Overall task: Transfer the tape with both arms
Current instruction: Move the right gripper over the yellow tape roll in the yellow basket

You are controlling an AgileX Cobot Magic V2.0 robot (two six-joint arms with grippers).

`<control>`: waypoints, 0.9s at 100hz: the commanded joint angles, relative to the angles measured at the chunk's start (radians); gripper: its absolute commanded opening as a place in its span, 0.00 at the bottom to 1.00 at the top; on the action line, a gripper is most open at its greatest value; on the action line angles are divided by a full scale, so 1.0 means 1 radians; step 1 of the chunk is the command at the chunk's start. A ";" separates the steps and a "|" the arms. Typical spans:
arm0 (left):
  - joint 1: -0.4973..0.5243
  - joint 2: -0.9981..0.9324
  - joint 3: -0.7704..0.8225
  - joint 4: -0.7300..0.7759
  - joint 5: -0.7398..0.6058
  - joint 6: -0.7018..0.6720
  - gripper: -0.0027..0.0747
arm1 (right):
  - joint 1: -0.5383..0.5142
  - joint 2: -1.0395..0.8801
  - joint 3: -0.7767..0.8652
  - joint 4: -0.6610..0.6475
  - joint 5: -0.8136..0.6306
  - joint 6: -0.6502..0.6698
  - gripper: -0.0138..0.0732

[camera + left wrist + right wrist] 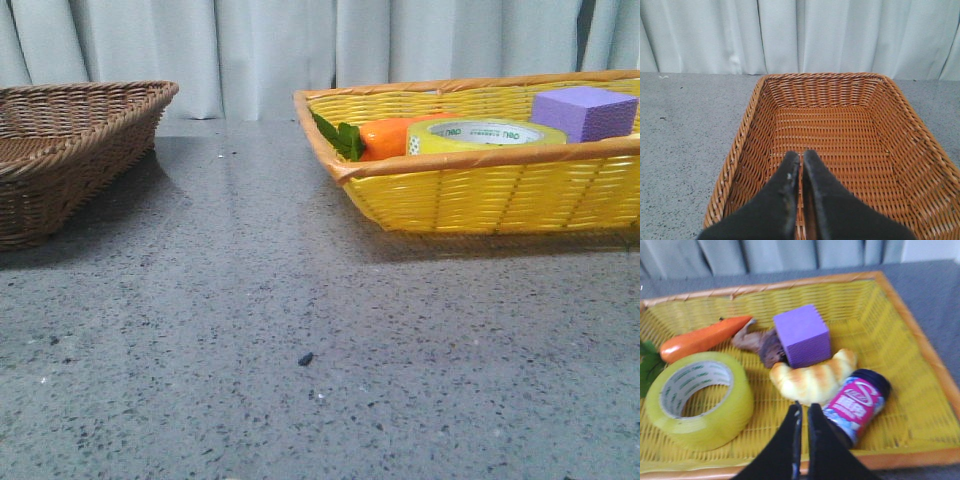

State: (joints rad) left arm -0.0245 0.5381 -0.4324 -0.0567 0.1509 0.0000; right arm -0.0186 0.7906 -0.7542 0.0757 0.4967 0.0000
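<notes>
Yellow basket (pixel 480 200) wall hides most of the tape (pixel 487 135); left pincer (pixel 801 162) and right pincer (pixel 803 412) both pressed together

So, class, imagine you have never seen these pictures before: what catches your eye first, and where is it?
The bright yellow basket on the table's right side stands out first. In it lie the tape, flat near an orange carrot, and a purple foam cube beside a croissant and a dark jar with a pink label. To the left sits an empty brown wicker basket, with the shut left claw above it.
</notes>
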 commanded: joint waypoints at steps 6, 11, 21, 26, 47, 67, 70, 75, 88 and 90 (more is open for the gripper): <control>0.002 0.009 -0.037 -0.010 -0.081 0.000 0.01 | 0.071 0.158 -0.199 0.000 0.096 -0.011 0.21; 0.002 0.009 -0.037 -0.010 -0.081 0.000 0.01 | 0.105 0.219 -0.254 0.000 0.134 -0.011 0.32; 0.002 0.009 -0.037 -0.010 -0.081 0.000 0.01 | 0.171 0.337 -0.362 0.000 0.208 -0.011 0.51; 0.002 0.009 -0.037 -0.010 -0.081 0.000 0.01 | 0.205 0.392 -0.415 0.000 0.245 -0.011 0.58; 0.002 0.009 -0.037 -0.010 -0.079 0.000 0.01 | 0.333 0.608 -0.629 0.000 0.394 -0.011 0.61; 0.002 0.009 -0.037 -0.010 -0.079 0.000 0.01 | 0.418 0.781 -0.789 -0.006 0.498 -0.011 0.61; 0.002 0.009 -0.037 -0.010 -0.079 0.000 0.01 | 0.423 0.807 -0.807 -0.009 0.505 -0.011 0.61; 0.002 0.009 -0.037 -0.010 -0.079 0.000 0.01 | 0.427 0.842 -0.835 -0.012 0.523 -0.011 0.61; 0.002 0.009 -0.037 -0.010 -0.079 0.000 0.01 | 0.427 0.913 -0.887 -0.023 0.586 -0.011 0.61; 0.002 0.009 -0.037 -0.010 -0.079 0.000 0.01 | 0.427 0.922 -0.893 -0.030 0.597 -0.011 0.61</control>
State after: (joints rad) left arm -0.0245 0.5381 -0.4337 -0.0567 0.1509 0.0000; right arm 0.4083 1.7205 -1.5897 0.0737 1.0745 0.0000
